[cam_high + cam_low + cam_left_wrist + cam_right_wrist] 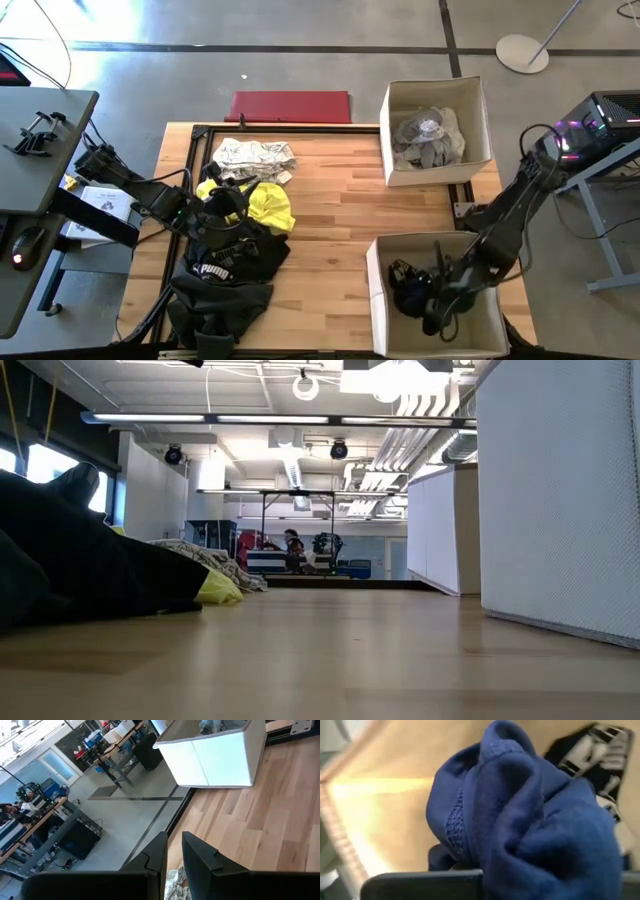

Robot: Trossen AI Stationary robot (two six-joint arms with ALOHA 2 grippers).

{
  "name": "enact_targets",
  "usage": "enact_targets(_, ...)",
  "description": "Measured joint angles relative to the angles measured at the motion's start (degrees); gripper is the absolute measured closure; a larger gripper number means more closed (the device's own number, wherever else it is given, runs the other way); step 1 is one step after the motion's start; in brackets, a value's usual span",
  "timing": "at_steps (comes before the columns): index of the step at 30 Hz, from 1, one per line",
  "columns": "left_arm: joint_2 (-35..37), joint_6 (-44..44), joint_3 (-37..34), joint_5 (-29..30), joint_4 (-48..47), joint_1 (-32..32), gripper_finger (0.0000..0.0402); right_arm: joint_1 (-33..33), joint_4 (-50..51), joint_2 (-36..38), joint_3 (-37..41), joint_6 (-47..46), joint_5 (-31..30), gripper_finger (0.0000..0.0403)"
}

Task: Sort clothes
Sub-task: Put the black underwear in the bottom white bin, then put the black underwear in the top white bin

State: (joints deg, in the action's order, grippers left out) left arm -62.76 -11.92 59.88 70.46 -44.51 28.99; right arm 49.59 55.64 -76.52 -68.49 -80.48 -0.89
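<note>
A pile of clothes lies at the table's left: a patterned grey-white garment (255, 157), a neon yellow one (270, 205) and a black one with a white Puma logo (225, 272). They also show in the low view, black (80, 570) and yellow (220, 588). My left gripper (226, 205) hovers over the pile, fingers (200, 865) shut with only a slit between them, nothing in it. My right gripper (437, 297) is down inside the near white box (378, 290), shut on a navy garment (530, 820). My right gripper has the navy garment bunched up at its fingers, several folds with a stitched hem (455, 820) showing. The cloth itself hides the place of contact. The gripper reaches down into the near box from above, and the garment sits inside the box.
A second white box (480, 110) at the far right holds grey and white clothes (428, 135). A red mat (290, 106) lies past the table's far edge. Another dark item with white print (600, 750) lies in the near box. Bare wood spans the table's middle.
</note>
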Motion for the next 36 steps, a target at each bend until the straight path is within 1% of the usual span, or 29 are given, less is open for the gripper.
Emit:
enact_targets(3,0.00,0.02,0.00,0.01,1.08,0.00,0.0357,0.41,4.60,-2.65,0.00,3.22,-3.66,0.0392)
enact_targets(7,0.00,0.04,0.00,0.01,1.20,0.00,0.0357,-0.62,8.53,-5.26,0.00,3.80,-4.36,0.0392)
enact_targets(10,0.00,0.09,0.00,0.02,1.20,0.00,0.0357,-0.95,8.00,-7.32,0.00,5.96,-6.40,0.0391)
enact_targets(13,0.00,0.11,0.00,0.00,1.13,0.00,0.0357,-1.33,3.78,-9.55,-0.01,11.96,-4.69,0.0391)
enact_targets(15,0.00,0.11,0.00,0.02,1.13,0.00,0.0357,-2.45,4.37,-10.57,-0.02,12.44,-2.71,0.0388)
enact_targets(18,0.00,0.13,0.00,0.00,1.02,0.00,0.0357,-4.57,5.50,-11.41,-0.02,11.54,-0.61,0.0366)
enact_targets(21,0.00,0.13,0.00,-0.79,0.79,-0.01,0.0357,-5.48,8.43,-11.25,-0.02,11.53,0.59,0.0321)
enact_targets(23,0.00,0.13,0.00,-1.55,0.75,-0.02,0.0357,-5.89,11.12,-10.88,-0.02,11.51,3.10,0.0285)
enact_targets(24,0.00,0.13,0.00,-2.18,0.76,-0.02,0.0357,-6.22,12.58,-10.63,-0.02,11.51,5.28,0.0267)
enact_targets(26,-0.02,0.13,0.00,-3.32,0.76,-0.02,0.0357,-7.00,15.38,-9.95,-0.02,11.47,11.52,0.0232)
enact_targets(28,-0.02,0.13,0.00,-3.56,0.76,-0.02,0.0357,-7.19,16.09,-8.87,-0.02,11.42,19.65,0.0206)
enact_targets(29,-0.02,0.12,0.00,-3.56,0.79,-0.02,0.0357,-6.87,16.11,-8.05,-0.02,10.91,22.70,0.0198)
enact_targets(30,-0.02,0.10,0.00,-3.59,0.80,-0.02,0.0357,-6.44,16.19,-7.00,-0.04,9.75,24.07,0.0193)
enact_targets(32,-0.02,0.01,0.00,-3.76,0.79,-0.02,0.0357,-5.78,16.39,-4.54,-0.07,7.34,23.70,0.0189)
enact_targets(33,-0.02,0.03,0.00,-3.86,0.84,-0.02,0.0357,-5.56,16.37,-3.29,-0.09,5.79,22.22,0.0189)
enact_targets(36,-0.02,0.04,0.00,-3.91,1.03,-0.02,0.0357,-4.98,14.43,0.25,-0.11,1.61,13.02,0.0190)
